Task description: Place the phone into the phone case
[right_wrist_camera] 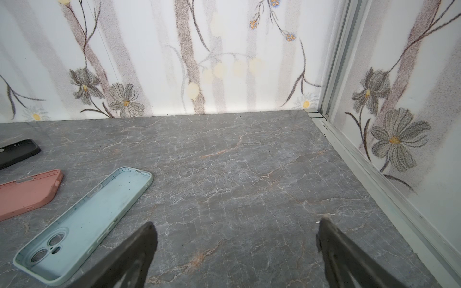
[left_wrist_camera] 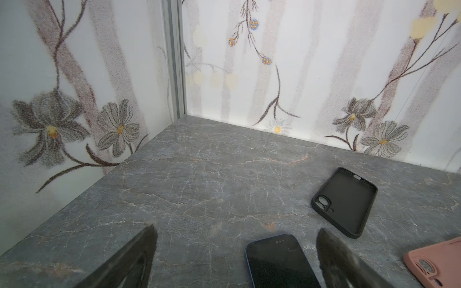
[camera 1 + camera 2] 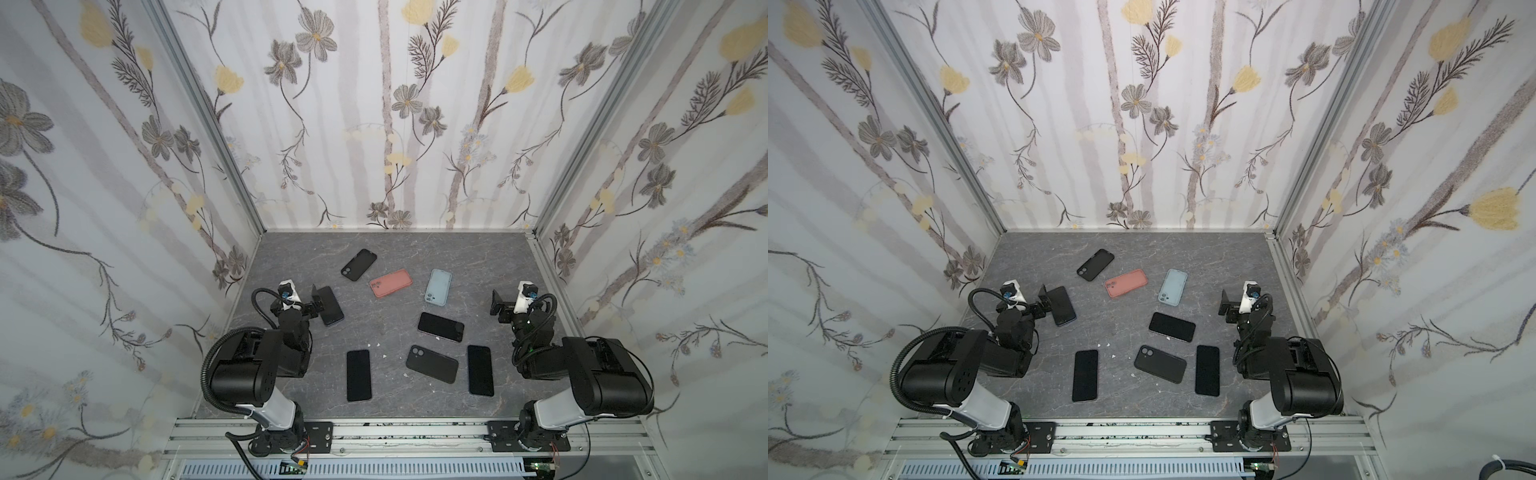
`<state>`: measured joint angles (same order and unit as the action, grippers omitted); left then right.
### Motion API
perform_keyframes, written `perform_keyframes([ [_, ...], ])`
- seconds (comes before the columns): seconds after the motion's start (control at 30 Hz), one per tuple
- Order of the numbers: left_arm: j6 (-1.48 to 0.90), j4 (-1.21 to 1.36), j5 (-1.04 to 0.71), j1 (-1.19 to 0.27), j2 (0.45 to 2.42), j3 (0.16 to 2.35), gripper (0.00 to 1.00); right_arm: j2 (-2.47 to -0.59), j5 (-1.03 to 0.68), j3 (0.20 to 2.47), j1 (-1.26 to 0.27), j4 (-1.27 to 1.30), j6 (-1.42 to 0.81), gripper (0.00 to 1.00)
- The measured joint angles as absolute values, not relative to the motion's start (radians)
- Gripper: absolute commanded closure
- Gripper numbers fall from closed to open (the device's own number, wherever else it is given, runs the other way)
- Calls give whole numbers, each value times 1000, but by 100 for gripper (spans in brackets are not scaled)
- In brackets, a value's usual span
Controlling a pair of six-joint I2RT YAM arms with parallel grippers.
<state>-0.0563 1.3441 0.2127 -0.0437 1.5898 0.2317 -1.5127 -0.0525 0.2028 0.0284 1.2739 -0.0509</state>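
Several dark phones lie screen-up on the grey marble table (image 3: 386, 249). One blue-edged phone (image 3: 332, 306) (image 2: 277, 261) lies under my left gripper (image 3: 318, 301) (image 2: 237, 229), which hovers open over its end without touching it. Three empty cases lie at the back: a black case (image 3: 358, 264) (image 2: 345, 200), a pink case (image 3: 390, 282) and a light blue case (image 3: 438, 286) (image 1: 82, 227). My right gripper (image 3: 496, 305) (image 1: 238, 222) stands open over bare table, to the right of the blue case, with nothing between its fingers.
Other phones lie at the middle (image 3: 440, 327), front left (image 3: 358, 375) and front right (image 3: 480, 370). A black phone back or case with two camera rings (image 3: 432, 363) lies between them. Floral walls close three sides; an aluminium rail (image 3: 407, 432) runs along the front.
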Motion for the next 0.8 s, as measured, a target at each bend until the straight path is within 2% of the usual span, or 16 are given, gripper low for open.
perform_keyframes([
  [0.43, -57, 1327, 198, -42, 1590, 232, 0, -1513, -49, 204, 28, 1274, -51, 0],
  [0.47, -57, 1327, 198, -42, 1590, 233, 2, -1513, -48, 204, 28, 1274, -51, 0],
  [0.5, -57, 1327, 197, -42, 1590, 233, 12, -1513, -47, 204, 28, 1274, -51, 0],
  [0.53, -58, 1327, 197, -42, 1590, 233, 17, -1513, -46, 204, 28, 1274, -51, 0],
  [0.6, -58, 1327, 192, -42, 1583, 230, 17, -1509, -47, 204, 28, 1271, -49, 0],
  [0.7, -56, 1290, 189, -50, 1467, 197, 10, -1439, -86, 258, 31, 1152, -37, 0],
  [0.8, -71, 1123, 213, -60, 1251, 242, 10, -1340, -119, 398, 22, 970, -33, 2],
])
